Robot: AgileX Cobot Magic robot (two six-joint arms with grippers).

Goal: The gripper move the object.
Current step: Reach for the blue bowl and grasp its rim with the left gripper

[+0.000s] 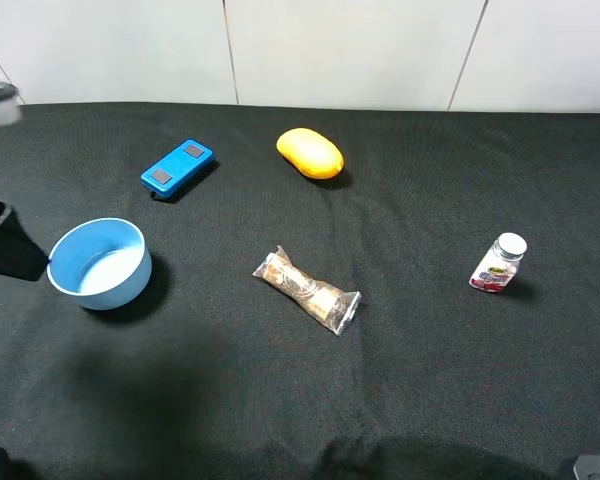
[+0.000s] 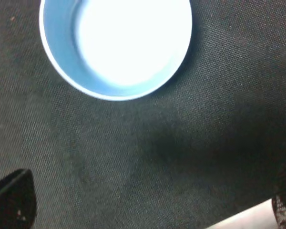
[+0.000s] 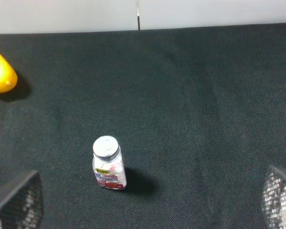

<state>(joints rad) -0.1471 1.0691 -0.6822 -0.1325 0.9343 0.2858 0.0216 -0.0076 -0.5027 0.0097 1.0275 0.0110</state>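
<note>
Light blue and smooth, the round bowl (image 1: 98,263) is sitting upright on the black cloth (image 1: 410,380) toward the left of the exterior view, its paler inside glaring white in the left wrist view. It is lying just ahead of the left gripper (image 2: 145,206), outside the fingers, which are standing wide apart and gripping nothing. A wrapped snack (image 1: 308,291) is lying near the middle, with a blue device (image 1: 177,166) and a yellow fruit (image 1: 310,153) farther back. The right gripper (image 3: 145,202) is likewise gaping empty, a small bottle (image 3: 107,163) standing ahead of it.
</note>
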